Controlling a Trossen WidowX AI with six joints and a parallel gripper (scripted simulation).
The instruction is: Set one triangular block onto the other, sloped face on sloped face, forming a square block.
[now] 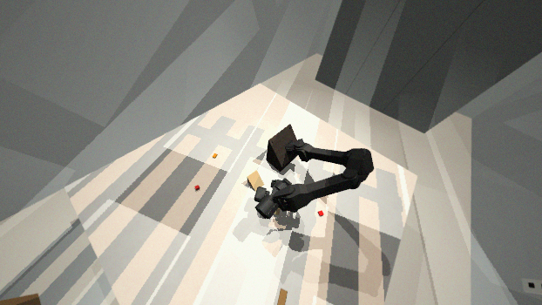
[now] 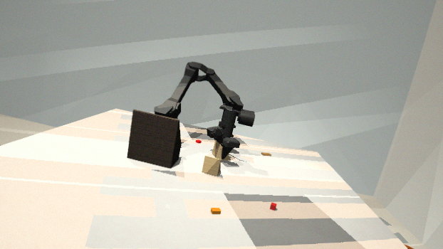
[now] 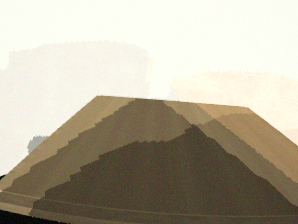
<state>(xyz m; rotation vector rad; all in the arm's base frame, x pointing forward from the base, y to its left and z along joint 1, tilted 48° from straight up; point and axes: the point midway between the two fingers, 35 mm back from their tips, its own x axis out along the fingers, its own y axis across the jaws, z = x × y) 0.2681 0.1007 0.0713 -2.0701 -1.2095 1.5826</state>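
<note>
Exterior view, left to right: free triangular block (image 1: 255,179) (image 2: 211,166) on the bench (image 1: 144,257) (image 2: 107,220), just nearer the viewer than the fingers (image 1: 277,211) (image 2: 222,151); these pinch the second triangular block (image 2: 216,149) (image 3: 150,165). Next move, probably: lift, then carry it toward that nearer block.

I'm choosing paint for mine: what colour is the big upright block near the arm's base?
Dark brown; clearest in the exterior view.

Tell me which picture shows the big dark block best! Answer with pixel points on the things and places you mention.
The exterior view. There the big dark block (image 1: 281,150) (image 2: 154,139) stands large, with its broad face and a narrow side showing. The top view shows it smaller, from above, with part of the arm (image 1: 324,154) (image 2: 182,89) over its edge. The wrist view doesn't show it.
</note>
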